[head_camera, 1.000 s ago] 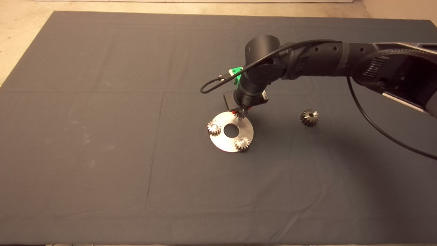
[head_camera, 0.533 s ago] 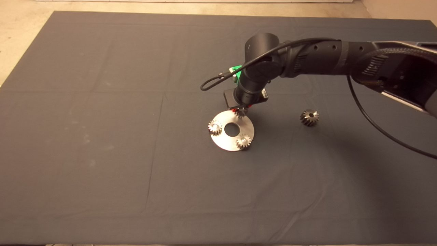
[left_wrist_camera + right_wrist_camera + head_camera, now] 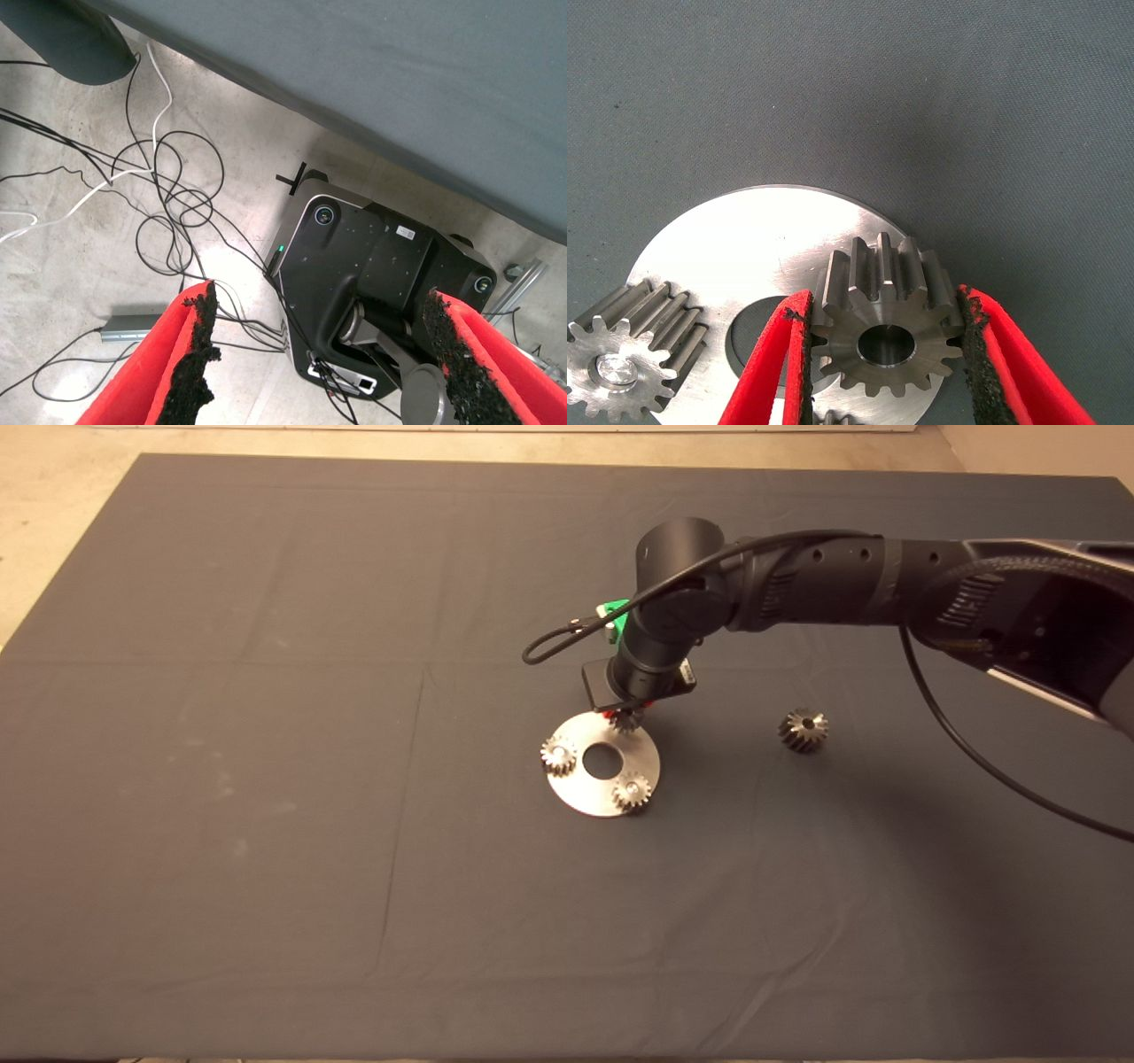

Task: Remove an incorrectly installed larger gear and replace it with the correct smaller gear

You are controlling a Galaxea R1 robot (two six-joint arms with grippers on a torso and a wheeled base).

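Right gripper (image 3: 886, 354) pinches smaller gear (image 3: 886, 326) over steel disc (image 3: 735, 257); lettering unreadable.

Overhead head view; close wrist views

third pale gear (image 3: 831, 418) mostly cropped

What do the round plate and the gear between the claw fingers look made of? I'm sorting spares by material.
Round plate: apparently bare polished metal, judging by its bright glare. Smaller gear at the right claw: likely darker machined steel, matte grey with crisp teeth. The alloys can't be told.
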